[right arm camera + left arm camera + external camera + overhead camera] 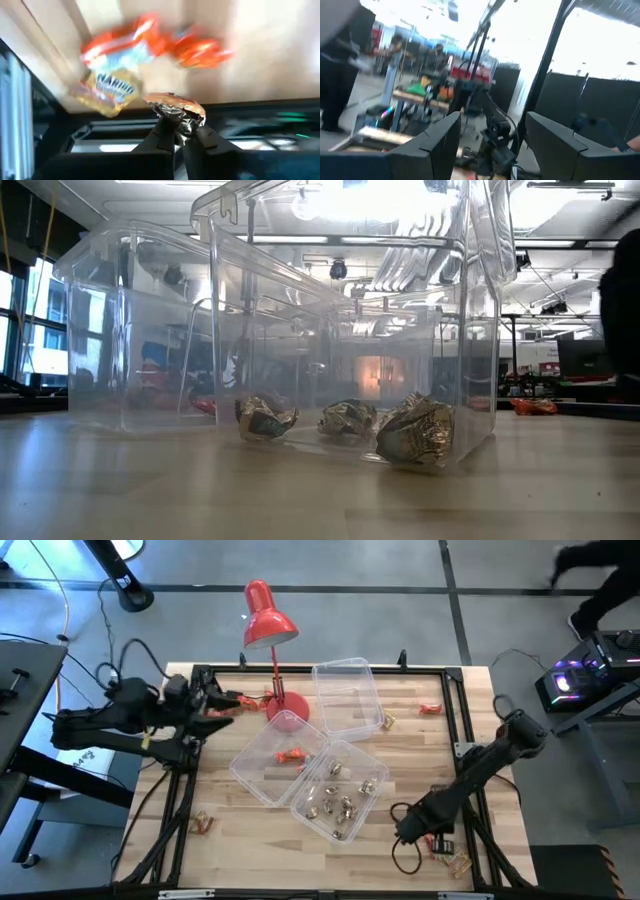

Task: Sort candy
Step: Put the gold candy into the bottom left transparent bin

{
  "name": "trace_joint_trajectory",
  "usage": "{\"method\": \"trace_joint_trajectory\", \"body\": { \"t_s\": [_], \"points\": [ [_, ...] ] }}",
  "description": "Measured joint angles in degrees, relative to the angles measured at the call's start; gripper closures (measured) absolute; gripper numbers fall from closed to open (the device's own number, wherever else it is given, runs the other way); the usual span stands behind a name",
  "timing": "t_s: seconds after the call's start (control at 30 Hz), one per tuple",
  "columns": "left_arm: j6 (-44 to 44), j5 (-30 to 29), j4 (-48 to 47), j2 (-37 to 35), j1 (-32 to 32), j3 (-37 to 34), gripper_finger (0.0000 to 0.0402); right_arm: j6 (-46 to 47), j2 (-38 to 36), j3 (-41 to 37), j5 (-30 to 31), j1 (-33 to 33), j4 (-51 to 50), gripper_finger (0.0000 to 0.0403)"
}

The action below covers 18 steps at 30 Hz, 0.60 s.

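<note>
Fingers of my right gripper pinch one gold-silver candy at the table's near right corner, beside orange ones, ready for the tub holding similar sweets, while my left gripper waits spread apart.

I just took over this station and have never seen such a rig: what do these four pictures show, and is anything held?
Two robot arms sort candy on a wooden table. The overhead picture shows both. The table-level picture looks through clear tubs at gold sweets. The other two come from wrist cameras. The left tool waits open near the red lamp, empty. The right tool, at the table's near right corner, is shut on a foil candy; orange sweets lie beside it.
</note>
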Motion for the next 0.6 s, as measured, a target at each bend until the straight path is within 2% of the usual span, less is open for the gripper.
{"method": "trace_joint_trajectory", "body": {
  "t_s": [0.1,0.2,0.3,0.37,0.43,0.53,0.6],
  "points": [
    [0.0,0.0,1.2,-1.9,0.0,0.0,0.0186,2.9,-1.6,10.2,9.4,-1.2,-6.8,0.0399],
    [-0.1,0.0,2.0,-3.2,0.0,0.0,0.0186,8.0,-2.7,19.1,20.9,-3.4,-8.3,0.0399],
    [0.0,-0.1,1.2,-3.6,0.0,0.0,0.0186,10.5,-2.7,26.1,35.3,-6.5,-5.2,0.04],
    [0.3,-0.1,0.1,-3.6,0.0,0.0,0.0186,8.8,-2.7,28.4,42.1,-9.0,0.7,0.04],
    [0.4,-0.2,-1.8,-3.6,0.0,0.0,0.0186,4.6,-2.7,28.9,44.7,-11.7,9.5,0.0401],
    [-0.3,-0.2,-7.4,-3.6,0.0,0.0,0.0186,-2.5,-2.3,26.6,42.0,-15.4,23.4,0.04],
    [-2.1,-0.2,-11.8,-3.6,0.0,0.0,0.0186,-3.6,-1.3,25.7,41.3,-17.2,28.5,0.0394]
  ]
}}
